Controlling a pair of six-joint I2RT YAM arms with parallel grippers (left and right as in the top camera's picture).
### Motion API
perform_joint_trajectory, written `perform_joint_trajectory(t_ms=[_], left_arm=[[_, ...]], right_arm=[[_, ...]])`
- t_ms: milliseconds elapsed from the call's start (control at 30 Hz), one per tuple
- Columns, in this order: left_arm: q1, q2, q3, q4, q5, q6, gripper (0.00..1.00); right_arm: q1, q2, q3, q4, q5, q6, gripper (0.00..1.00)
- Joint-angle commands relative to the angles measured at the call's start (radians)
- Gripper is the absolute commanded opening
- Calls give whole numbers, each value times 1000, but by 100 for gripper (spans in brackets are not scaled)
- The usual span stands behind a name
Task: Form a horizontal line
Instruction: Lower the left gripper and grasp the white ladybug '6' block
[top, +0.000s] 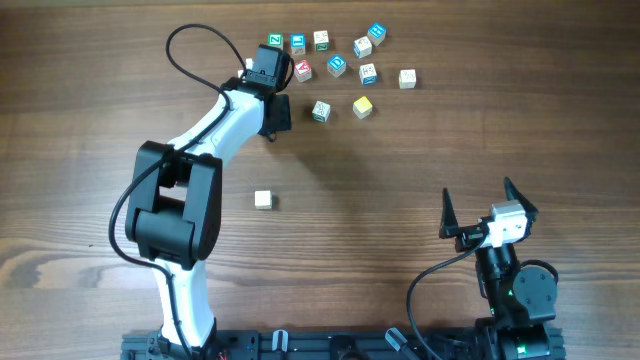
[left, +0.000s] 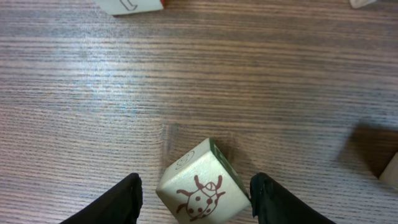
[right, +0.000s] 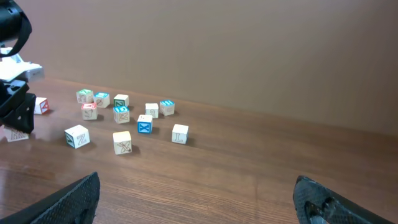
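At the far side of the tabletop (top: 400, 180) I see the letter cubes (top: 338, 65) lying loose in a scattered cluster, not yet lined up. My left gripper (left: 196, 186) hangs over a ladybug cube (left: 202, 190), jaws released on either side of it. My right gripper (right: 199, 205) sits near me, jaws spread wide, holding nothing.

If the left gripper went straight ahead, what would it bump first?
Probably the ladybug cube, which sits between the left gripper's open fingers, though depth is unclear.
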Motion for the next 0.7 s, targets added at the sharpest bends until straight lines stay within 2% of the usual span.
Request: perform_joint_trajectory(t_ms=[0, 333, 400, 500, 533, 667], left_arm=[[5, 13, -6, 21, -13, 29, 57], [5, 13, -6, 27, 33, 47, 52], [5, 13, -6, 8, 32, 33, 47], [10, 13, -6, -19, 32, -119, 50], [11, 13, -6, -11, 32, -216, 53], [11, 13, -6, 28, 32, -356, 59]], right_arm=[[-4, -5, -1, 2, -13, -5, 100], [-4, -5, -1, 2, -13, -5, 100], [-4, -5, -1, 2, -13, -5, 100], [-4, -5, -1, 2, -13, -5, 100], [-4, -5, -1, 2, -13, -5, 100], [-4, -5, -1, 2, -13, -5, 100]])
